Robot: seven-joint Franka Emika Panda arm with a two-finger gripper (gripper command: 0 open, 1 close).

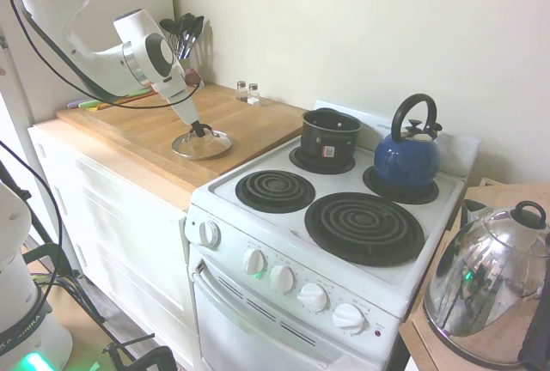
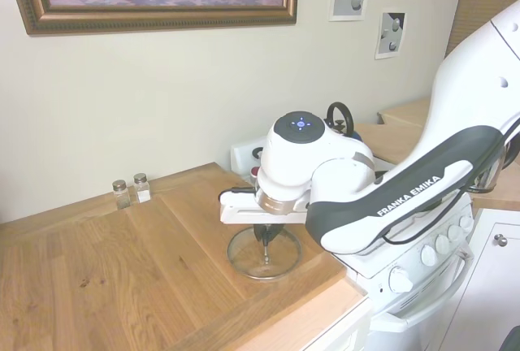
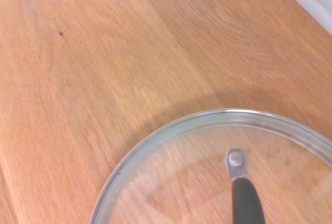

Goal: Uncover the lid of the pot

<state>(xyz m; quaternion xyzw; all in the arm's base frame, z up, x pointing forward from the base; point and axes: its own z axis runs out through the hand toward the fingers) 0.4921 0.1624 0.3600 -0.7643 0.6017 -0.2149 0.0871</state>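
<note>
Lid [image 1: 202, 143] flat on wooden counter [image 1: 129, 143], fingers [image 1: 199, 130] around its handle, grip state unclear, pot [image 1: 329, 139] uncovered

"FRANKA EMIKA" reads in white along the dark band of my arm [image 2: 404, 194]; the pot [image 1: 329, 135] label's print is too small to read.

wooden counter [image 1: 129, 143] | lid [image 1: 201, 143] flat | two shakers [image 1: 247, 91], apparently glass

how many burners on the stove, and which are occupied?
4. Back left holds the pot, back right the blue kettle. Front left burner and front right burner are bare. The lid sits on the counter, off the stove.
</note>
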